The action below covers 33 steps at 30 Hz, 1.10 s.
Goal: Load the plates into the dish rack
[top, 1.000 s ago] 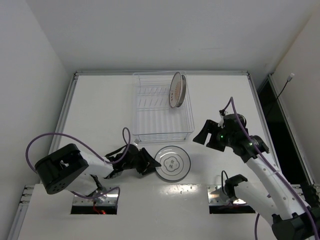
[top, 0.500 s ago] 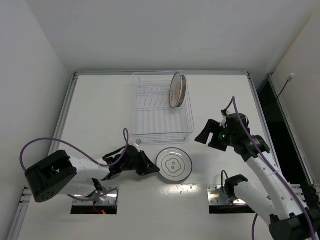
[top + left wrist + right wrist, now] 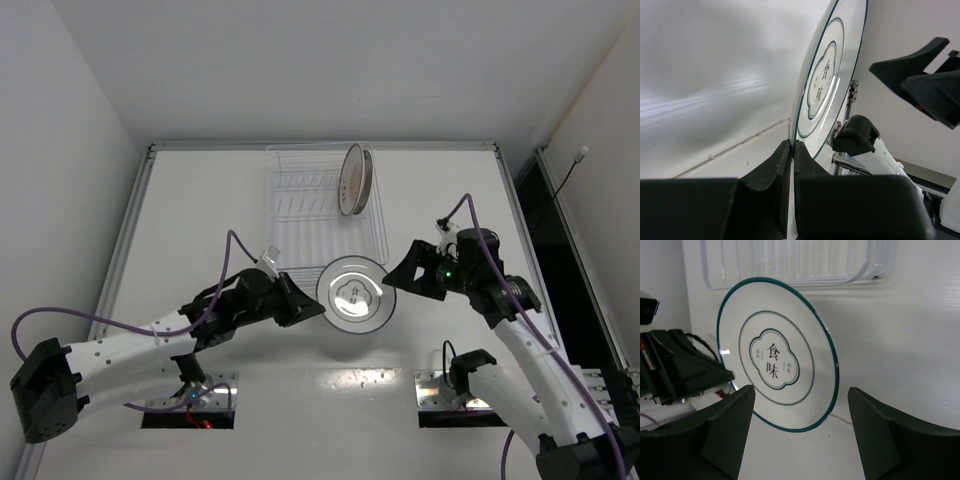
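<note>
My left gripper (image 3: 312,305) is shut on the left rim of the white plate with grey rings (image 3: 356,293) and holds it tilted above the table, just in front of the dish rack (image 3: 310,250). In the left wrist view the plate (image 3: 827,80) stands edge-on, pinched between my fingers (image 3: 775,165). My right gripper (image 3: 400,275) is open and empty, close to the plate's right side. The right wrist view shows the plate (image 3: 775,367) face-on between the spread jaws. The orange sunburst plate (image 3: 353,179) stands upright in the rack's far right. The blue-rimmed plate is the one in my left gripper.
The wire rack's near wall (image 3: 790,265) lies just behind the held plate. White walls close in the table on the left, back and right. Both arm bases sit at the near edge.
My left gripper has lifted the white ringed plate off the table and carried it up and toward the rack. My right gripper has barely moved.
</note>
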Available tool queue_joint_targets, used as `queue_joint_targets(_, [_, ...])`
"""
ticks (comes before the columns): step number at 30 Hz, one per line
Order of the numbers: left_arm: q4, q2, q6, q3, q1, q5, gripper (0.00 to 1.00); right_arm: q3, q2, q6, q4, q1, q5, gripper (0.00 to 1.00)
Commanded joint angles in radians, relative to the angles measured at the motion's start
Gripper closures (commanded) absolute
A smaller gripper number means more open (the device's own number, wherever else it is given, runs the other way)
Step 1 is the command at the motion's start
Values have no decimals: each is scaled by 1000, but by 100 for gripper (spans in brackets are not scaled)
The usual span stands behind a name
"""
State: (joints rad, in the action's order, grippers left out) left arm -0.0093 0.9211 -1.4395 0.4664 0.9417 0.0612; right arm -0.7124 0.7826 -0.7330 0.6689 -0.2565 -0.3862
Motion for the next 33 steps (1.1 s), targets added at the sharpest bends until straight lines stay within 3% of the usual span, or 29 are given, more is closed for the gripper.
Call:
queue_joint_targets(1, [-41,-19,22,54,14,-27,100,62,-9,-11,-148,5,-147,28])
queue_joint_targets(23, [-69,-37,41,172,14,-18,100,178,-29,-32,-227,5,-201,28])
queue_joint_targets(26, [-69,-37,41,172,14,-18,100,188,-29,-43,-250,5,-210,32])
queue_joint_targets(29, [-69,-47,50,181,14,-18,100,197,-29,-55,-270,5,-221,41])
queue_joint_targets(32, [-80,-47,50,181,14,-27,100,197,-29,-65,-270,5,-221,72])
queue_joint_targets(33, [-89,-47,50,181,14,-27,100,183,-29,-75,-270,5,-221,90])
